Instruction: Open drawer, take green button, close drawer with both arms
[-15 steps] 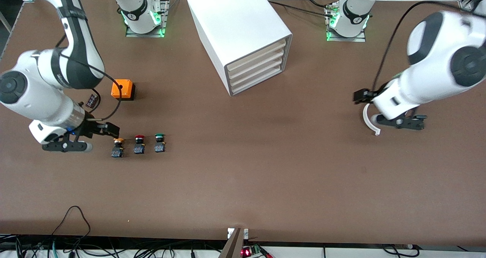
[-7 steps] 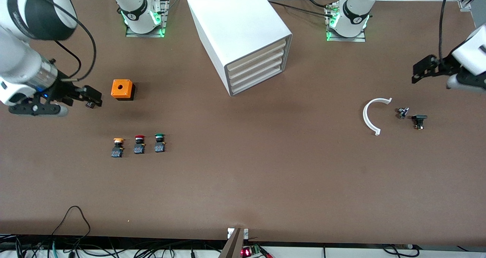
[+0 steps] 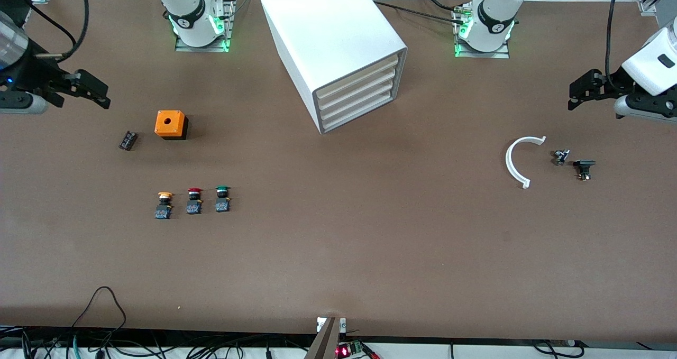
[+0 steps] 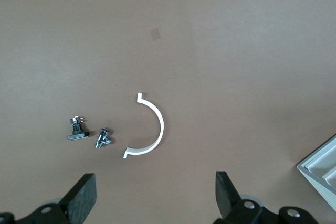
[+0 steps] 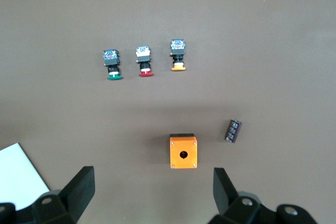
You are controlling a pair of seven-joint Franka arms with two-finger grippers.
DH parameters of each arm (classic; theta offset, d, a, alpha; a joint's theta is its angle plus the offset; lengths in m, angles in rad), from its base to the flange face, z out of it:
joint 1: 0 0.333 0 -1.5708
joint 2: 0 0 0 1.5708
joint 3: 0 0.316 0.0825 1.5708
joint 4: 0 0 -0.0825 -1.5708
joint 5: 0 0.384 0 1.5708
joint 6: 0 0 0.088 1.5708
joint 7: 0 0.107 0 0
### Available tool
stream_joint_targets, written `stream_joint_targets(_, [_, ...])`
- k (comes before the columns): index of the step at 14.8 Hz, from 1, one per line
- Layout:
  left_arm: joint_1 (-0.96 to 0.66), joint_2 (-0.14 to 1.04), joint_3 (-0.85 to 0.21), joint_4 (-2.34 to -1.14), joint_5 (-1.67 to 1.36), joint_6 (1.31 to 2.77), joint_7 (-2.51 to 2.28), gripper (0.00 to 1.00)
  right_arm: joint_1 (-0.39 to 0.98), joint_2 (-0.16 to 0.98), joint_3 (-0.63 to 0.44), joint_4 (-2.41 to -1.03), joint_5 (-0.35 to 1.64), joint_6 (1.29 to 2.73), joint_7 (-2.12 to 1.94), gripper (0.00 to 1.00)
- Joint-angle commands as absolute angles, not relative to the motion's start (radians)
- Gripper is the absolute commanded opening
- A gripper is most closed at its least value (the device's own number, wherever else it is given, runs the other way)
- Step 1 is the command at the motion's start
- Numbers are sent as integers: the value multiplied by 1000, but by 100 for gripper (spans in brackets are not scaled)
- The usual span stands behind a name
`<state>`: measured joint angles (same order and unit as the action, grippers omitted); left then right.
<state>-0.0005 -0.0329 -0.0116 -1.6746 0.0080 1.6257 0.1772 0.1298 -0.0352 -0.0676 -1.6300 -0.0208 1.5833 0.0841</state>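
Front view: no writing can be read on anything. The cabinet stands on the desk between the two arm bases, its four cream drawers all pushed in. The green button sits on the desk, nearer the camera than the cabinet and toward the right arm's end, in a row with the red button and the yellow button. Farther from the camera than that row are an orange box and, just beside it, a small dark part. The right gripper hangs over the desk at that end. The left gripper hangs at the other end, above a white arc, a small metal piece and a black piece.

Left wrist view: the left gripper's fingers are wide apart and hold nothing; the arc, metal piece and black piece lie on the desk below them. A corner of the cabinet shows at the edge.

Right wrist view: the right gripper's fingers are also spread wide and empty. Below lie the three buttons, the orange box and the dark part.
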Motion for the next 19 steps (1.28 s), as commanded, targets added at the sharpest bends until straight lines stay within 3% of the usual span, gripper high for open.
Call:
stream_joint_targets(1, [-2,29,-5,-1597,17,1620,198,100,124,15,-64,-1534,-35,1504,92,100])
stream_joint_targets(19, [-2,29,-14,-1589,17,1615,199,100,135,35,-60,-1482,5,1514,132,100])
